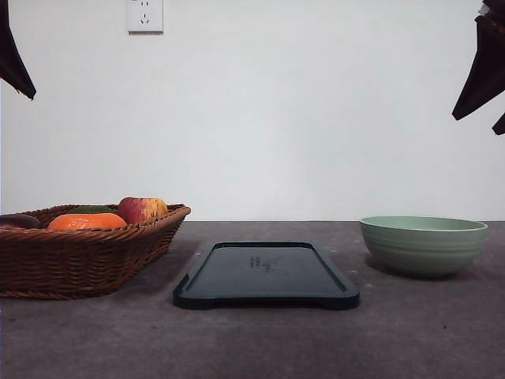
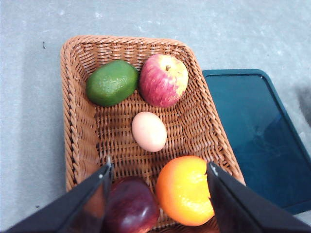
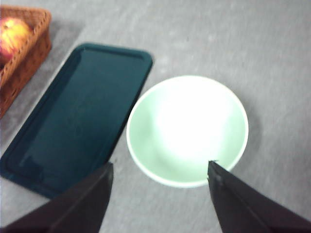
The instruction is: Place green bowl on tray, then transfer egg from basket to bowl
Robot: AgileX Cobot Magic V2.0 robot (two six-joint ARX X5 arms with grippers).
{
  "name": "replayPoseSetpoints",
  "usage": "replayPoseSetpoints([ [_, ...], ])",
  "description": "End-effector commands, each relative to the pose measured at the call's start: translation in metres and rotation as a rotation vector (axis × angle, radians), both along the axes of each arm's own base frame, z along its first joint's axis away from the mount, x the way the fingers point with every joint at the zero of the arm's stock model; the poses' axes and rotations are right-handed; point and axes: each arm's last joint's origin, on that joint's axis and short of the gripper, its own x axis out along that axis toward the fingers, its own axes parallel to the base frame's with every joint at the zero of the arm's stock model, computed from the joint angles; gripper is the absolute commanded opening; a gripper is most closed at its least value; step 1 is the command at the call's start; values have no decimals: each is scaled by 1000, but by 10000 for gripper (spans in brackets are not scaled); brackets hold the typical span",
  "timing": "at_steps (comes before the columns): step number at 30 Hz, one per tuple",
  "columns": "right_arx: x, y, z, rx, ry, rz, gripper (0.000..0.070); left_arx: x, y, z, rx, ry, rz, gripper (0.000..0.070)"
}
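The pale green bowl [image 1: 423, 244] [image 3: 187, 130] stands empty on the grey table, to the right of the dark tray [image 1: 266, 273] [image 3: 73, 116] [image 2: 257, 131], which lies bare in the middle. At the left stands the wicker basket [image 1: 79, 254] [image 2: 77, 121]. A pale egg [image 2: 149, 131] lies in the basket's middle. My left gripper [image 2: 158, 182] hovers open high above the basket. My right gripper [image 3: 160, 179] hangs open high above the bowl. Both arms show as dark shapes at the front view's top corners.
The basket also holds a green avocado [image 2: 112, 82], a red-yellow apple [image 2: 164, 79] [image 1: 142, 209], an orange [image 2: 185, 190] [image 1: 87, 222] and a dark red fruit [image 2: 131, 206]. A wall with a socket [image 1: 144, 15] closes the back.
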Motion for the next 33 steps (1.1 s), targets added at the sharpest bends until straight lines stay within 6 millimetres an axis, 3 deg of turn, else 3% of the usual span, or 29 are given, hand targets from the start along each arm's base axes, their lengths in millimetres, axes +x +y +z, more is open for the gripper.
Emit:
replayPoseSetpoints([
  [1,1,1,7,7,-2,-4,387,3,-1,8,-51,-15,26,377],
  [9,0,0,8,12,17,-9,387,22,-10,22,-98,60,35,345],
  [23,0,0,7,7,21,-16,387,97,-47,43,3,243,-20,347],
  [28,7,-4,0,-23,94,-136,386,101,-57,45,2,220,-48,347],
  [33,28,-11,-15,-14,241,-185,386,100,-63,46,3,209,-69,347],
])
